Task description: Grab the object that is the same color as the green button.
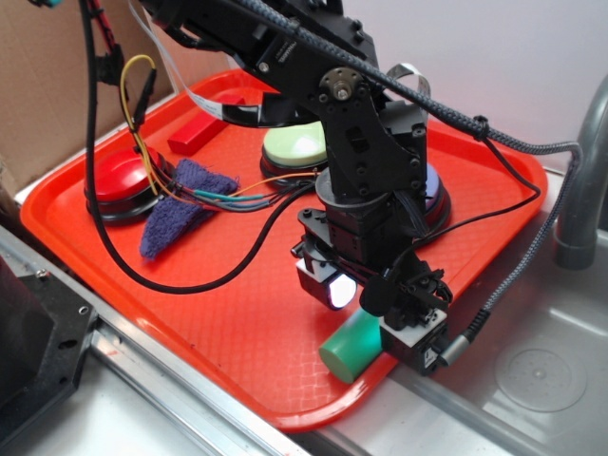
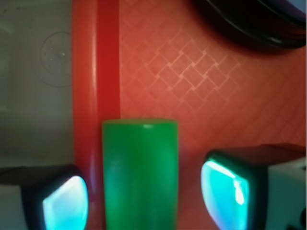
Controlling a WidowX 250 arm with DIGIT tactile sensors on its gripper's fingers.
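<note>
surface: red textured plastic tray (image 1: pixel 237 323) on steel sink counter (image 1: pixel 532 380) (cardboard behind)
claw: black gripper (image 2: pixel 144 196) wide open, straddling short matte green cylinder (image 2: pixel 140 172), not touching

Two cameras: one outside and raised, one on the wrist.
The exterior view looks down slantwise over the whole red plastic tray (image 1: pixel 237 332); the wrist view looks straight down, very close, and both include the short matte green cylinder (image 1: pixel 353 346) (image 2: pixel 140 175).

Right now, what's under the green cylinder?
The green cylinder lies on the red tray, near its rim, between the open gripper pads. The tray right beneath it is hidden.
</note>
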